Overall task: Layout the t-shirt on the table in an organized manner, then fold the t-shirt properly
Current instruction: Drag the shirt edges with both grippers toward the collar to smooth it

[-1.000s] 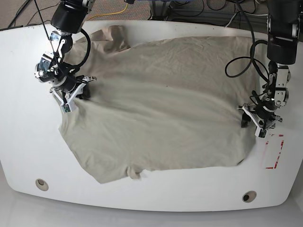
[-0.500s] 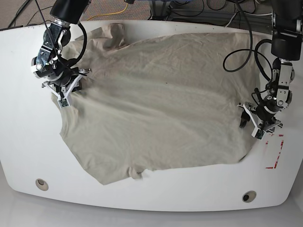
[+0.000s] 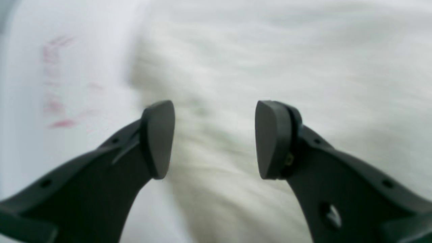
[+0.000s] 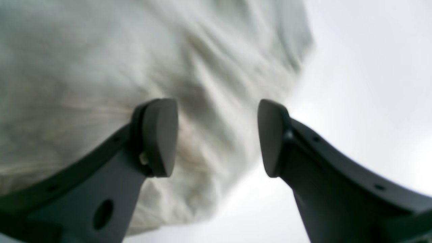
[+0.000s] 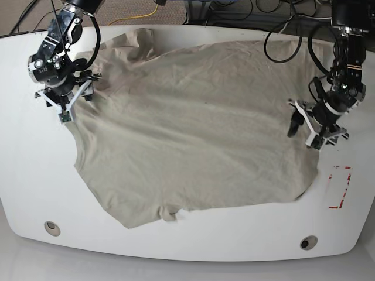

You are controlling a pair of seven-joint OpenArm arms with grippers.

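T-shirt (image 5: 187, 129) lies spread across most of the white tabletop (image 5: 35, 175), its long axis running side to side in the base view, with a bunched fold near the far-left corner and the near-left portion trailing toward the front edge. Starting at the base view's left, the right end effector (image 5: 63, 99) hangs just over the cloth's left border, its jaws wide and holding nothing; its wrist view shows the fabric edge passing under the gap between the pads (image 4: 158, 136), shirt to one side and bare tabletop to the other. Across the wide, wrinkled body of the shirt, the left end effector (image 5: 315, 126) sits above the right border, also wide and empty, with the cloth edge under its pads (image 3: 158, 138) and the red tape mark (image 5: 340, 187) on the tabletop nearby toward the front. Each arm is therefore nearest its own short end of the shirt, so any straightening pull would likely run outward along that long axis.
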